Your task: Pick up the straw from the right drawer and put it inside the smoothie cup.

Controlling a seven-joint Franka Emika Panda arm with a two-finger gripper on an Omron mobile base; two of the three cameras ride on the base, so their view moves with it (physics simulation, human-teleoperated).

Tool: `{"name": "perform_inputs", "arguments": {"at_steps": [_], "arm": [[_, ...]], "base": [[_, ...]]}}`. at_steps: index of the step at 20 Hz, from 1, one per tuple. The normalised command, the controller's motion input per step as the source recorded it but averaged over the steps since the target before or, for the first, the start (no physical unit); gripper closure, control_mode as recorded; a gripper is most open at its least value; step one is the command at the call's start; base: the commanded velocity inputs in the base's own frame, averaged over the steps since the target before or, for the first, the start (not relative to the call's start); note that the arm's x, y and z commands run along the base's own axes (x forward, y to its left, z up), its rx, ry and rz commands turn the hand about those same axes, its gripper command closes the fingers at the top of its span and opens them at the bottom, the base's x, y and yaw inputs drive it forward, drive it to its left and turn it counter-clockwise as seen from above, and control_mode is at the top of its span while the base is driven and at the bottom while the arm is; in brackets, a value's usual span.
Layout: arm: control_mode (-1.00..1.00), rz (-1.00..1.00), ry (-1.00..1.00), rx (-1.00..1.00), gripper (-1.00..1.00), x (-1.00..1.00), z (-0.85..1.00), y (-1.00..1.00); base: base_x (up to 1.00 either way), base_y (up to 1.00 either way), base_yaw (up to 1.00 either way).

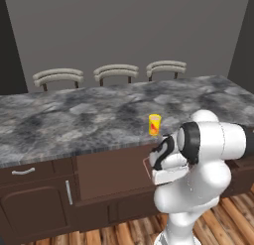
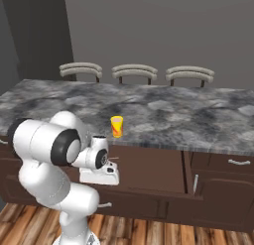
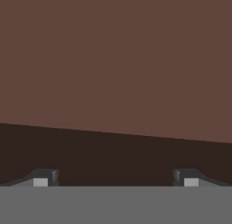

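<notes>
In the left base view the yellow cup point(image 1: 155, 124) stands upright near the front edge of the grey marble counter point(image 1: 74, 120), with the arm's hand low in front of the dark-brown drawer point(image 1: 111, 172) just below it. The right base view shows the cup point(image 2: 117, 126) above the hand, which faces the drawer point(image 2: 149, 169). In the hand view the gripper point(image 3: 115, 180) has its jaws wide apart, holding nothing, close before a brown wooden surface; the straw cannot be made out.
</notes>
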Motion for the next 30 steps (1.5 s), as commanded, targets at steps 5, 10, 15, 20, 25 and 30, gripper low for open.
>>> {"name": "perform_inputs", "arguments": {"at_steps": [5,10,15,20,25,30], "arm": [[-1.0,0.07,-0.05,0.03,-1.0,-0.14,0.8,0.0],[-1.0,0.0,-0.01,0.04,-1.0,0.36,0.62,0.03],[-1.0,0.0,0.0,0.0,-1.0,0.43,0.05,0.18],[-1.0,0.0,0.0,0.0,-1.0,0.35,0.0,0.27],[-1.0,0.0,0.0,0.0,-1.0,0.41,0.0,0.29],[-1.0,0.0,0.0,0.0,-1.0,0.36,-0.03,0.14]], "base": [[0.0,0.0,0.0],[0.0,0.0,0.0],[0.0,0.0,0.0],[0.0,0.0,0.0],[0.0,0.0,0.0],[0.0,0.0,0.0]]}}
